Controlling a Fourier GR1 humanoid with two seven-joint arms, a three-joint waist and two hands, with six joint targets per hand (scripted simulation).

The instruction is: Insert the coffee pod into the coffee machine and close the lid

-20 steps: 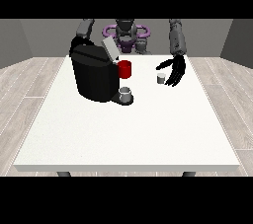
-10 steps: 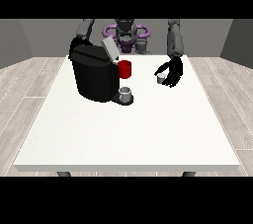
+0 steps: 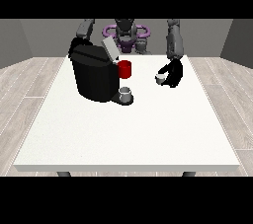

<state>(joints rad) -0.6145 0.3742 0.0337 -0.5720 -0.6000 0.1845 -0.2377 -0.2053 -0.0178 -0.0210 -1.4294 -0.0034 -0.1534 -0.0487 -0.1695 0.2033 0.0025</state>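
Coffee pod (image 3: 160, 77): small pale cup shape, sitting at the inner side of the hand at the view's right (image 3: 173, 74), low over the tabletop (image 3: 128, 134), well right of the coffee machine (image 3: 95, 72). Fingers look curled round the pod, i.e. grasping it, tho whether the pod is lifted or resting on the tabletop can't be told from here.

Machine: black body, lid (image 3: 109, 49) tilted up and open at the top, red part (image 3: 125, 69) at the front, a grey cup (image 3: 126, 93) on its base below. The hand at the view's left (image 3: 77, 45) is behind the machine's far corner, mostly hidden; finger state can't tell.

Step in hand, as I read it: secure the pod, then carry it to the open slot. To do it well:
- confirm the pod is seated upright btwn thumb and fingers before lifting
- lift clear first, then move across toward the machine; approach from above the opening, not from the side, so as not to knock the lid or the red part
- keep the pod level, rim up, and release only once it sits over the slot
- lid goes down afterwards; it's not yet done.
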